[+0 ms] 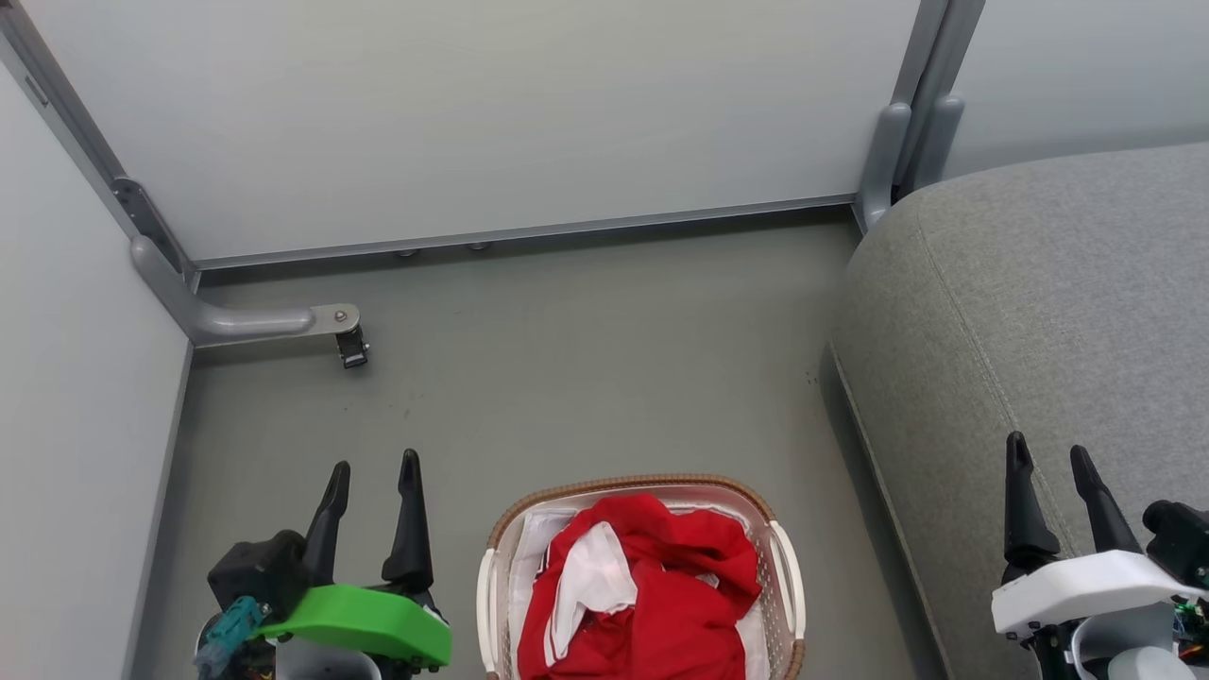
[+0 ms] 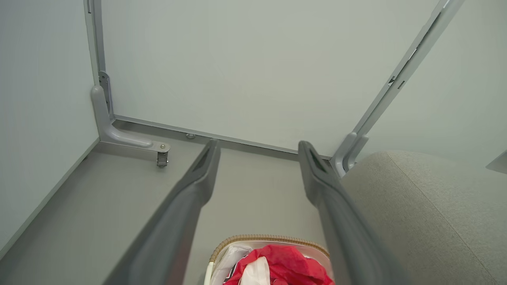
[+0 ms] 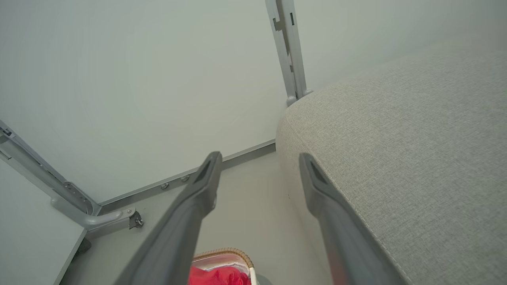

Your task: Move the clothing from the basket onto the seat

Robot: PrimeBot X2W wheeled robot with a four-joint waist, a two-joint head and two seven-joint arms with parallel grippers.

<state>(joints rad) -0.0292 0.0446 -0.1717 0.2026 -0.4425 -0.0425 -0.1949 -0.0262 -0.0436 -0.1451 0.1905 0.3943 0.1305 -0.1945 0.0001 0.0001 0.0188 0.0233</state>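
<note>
Red clothing (image 1: 661, 586) with white inner fabric fills the white basket (image 1: 786, 576), which has a brown woven rim and stands on the floor at the bottom centre of the head view. The grey seat (image 1: 1058, 312) rises to its right. My left gripper (image 1: 374, 467) stands open left of the basket, nothing between its fingers. My right gripper (image 1: 1048, 453) is open over the seat's front part, empty too. The left wrist view shows the clothing (image 2: 285, 263), the basket (image 2: 253, 239) rim and the seat (image 2: 416, 213). The right wrist view has the seat (image 3: 404, 138) and the clothing (image 3: 216, 276).
Pale partition panels (image 1: 472, 113) close off the far side and the left. A grey metal foot with a small caster (image 1: 351, 348) juts onto the floor at the left. Open grey floor (image 1: 586, 368) lies between the basket and the far panel.
</note>
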